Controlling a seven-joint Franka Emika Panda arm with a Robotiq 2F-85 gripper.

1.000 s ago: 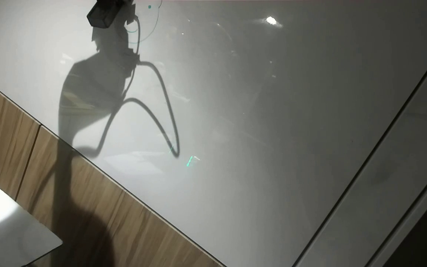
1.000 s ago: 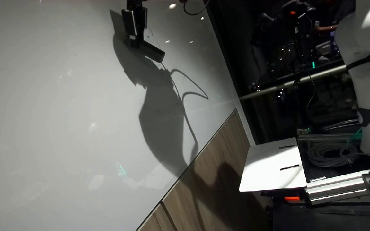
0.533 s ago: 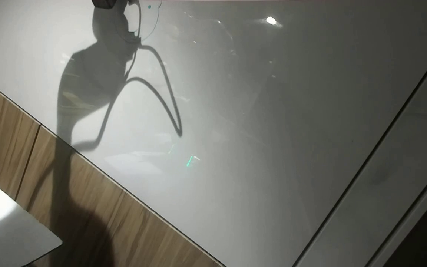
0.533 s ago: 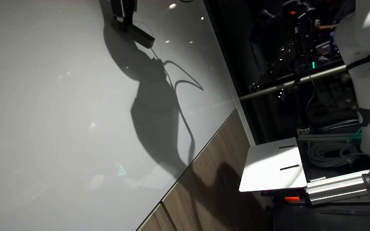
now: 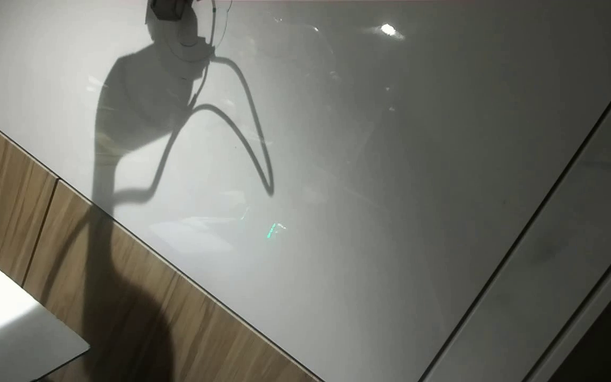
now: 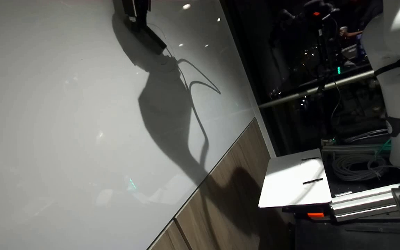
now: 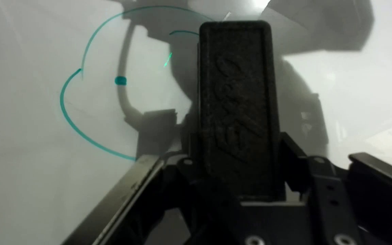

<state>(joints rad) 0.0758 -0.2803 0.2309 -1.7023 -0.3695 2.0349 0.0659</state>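
The claw [image 7: 242, 153] is drawn in narrow, holding a black eraser block [image 7: 238, 98] by both long sides; raised lettering runs along the face seen in the wrist view. In both exterior views the block shows near the top, close to a glossy white board [image 6: 64, 104]; whether it touches the surface I cannot tell. In the wrist view, a curved teal line [image 7: 61, 100] and a teal dot [image 7: 120, 80] lie left of the block, and a short teal stroke [image 7: 184, 32] reaches its side near the far end. The arm's shadow [image 6: 165, 111] falls across the board and onto wood panels [image 5: 204, 329] along its edge. In an exterior view, a small can-like container [image 6: 328, 141] stands near a white plate [image 6: 290, 184] and a coiled cable [image 6: 358, 168]; its contents cannot be made out.
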